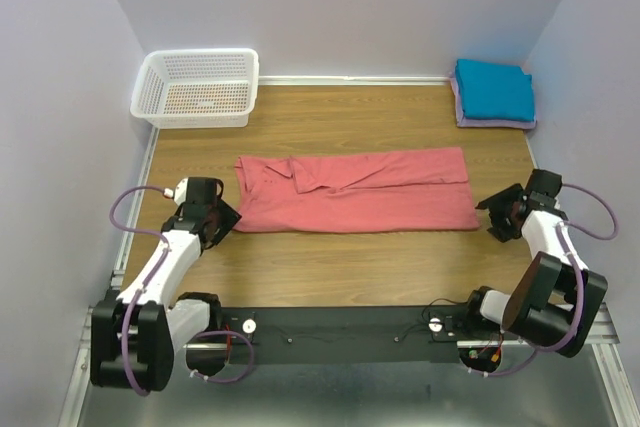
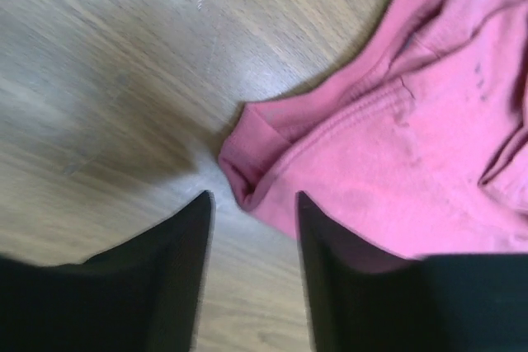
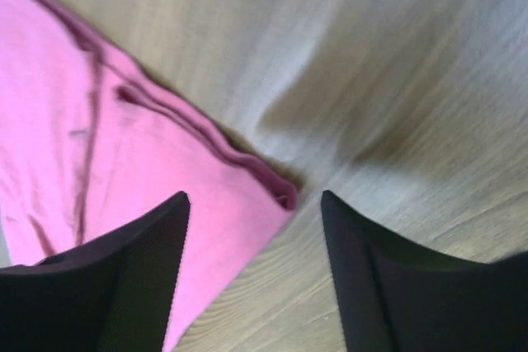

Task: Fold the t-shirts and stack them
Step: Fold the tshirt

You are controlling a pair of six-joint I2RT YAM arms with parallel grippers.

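Observation:
The salmon-pink t-shirt (image 1: 355, 192) lies folded into a long band across the middle of the table. My left gripper (image 1: 222, 219) is open just off its near-left corner; that corner (image 2: 247, 179) sits just ahead of the gap between my fingers. My right gripper (image 1: 497, 219) is open just off the near-right corner, which shows in the right wrist view (image 3: 276, 191) between my fingertips. Neither gripper holds cloth. The teal-blue t-shirt (image 1: 494, 89) lies folded on the pale lavender t-shirt (image 1: 478, 120) at the back right corner.
A white lattice basket (image 1: 197, 88) stands at the back left. Lavender walls close in the table on three sides. Bare wood (image 1: 340, 267) lies between the shirt and the arm bases.

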